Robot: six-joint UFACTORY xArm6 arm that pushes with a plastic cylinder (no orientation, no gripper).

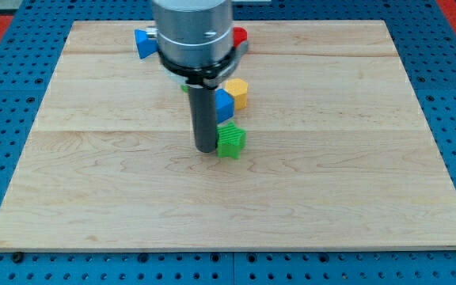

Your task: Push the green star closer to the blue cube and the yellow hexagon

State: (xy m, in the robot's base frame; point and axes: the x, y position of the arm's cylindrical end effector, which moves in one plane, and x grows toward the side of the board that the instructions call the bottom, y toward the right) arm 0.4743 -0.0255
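The green star [231,142] lies near the middle of the wooden board. The blue cube [224,105] sits just above it, touching or nearly touching, partly hidden by the rod. The yellow hexagon [237,92] is right behind the blue cube, toward the view's top right. My tip [206,148] rests on the board against the green star's left side.
A blue block [142,42] lies at the top left of the board and a red block [240,36] at the top, both partly hidden by the arm [193,32]. A sliver of another green block [184,87] shows behind the rod. The board [93,182] sits on a blue pegboard.
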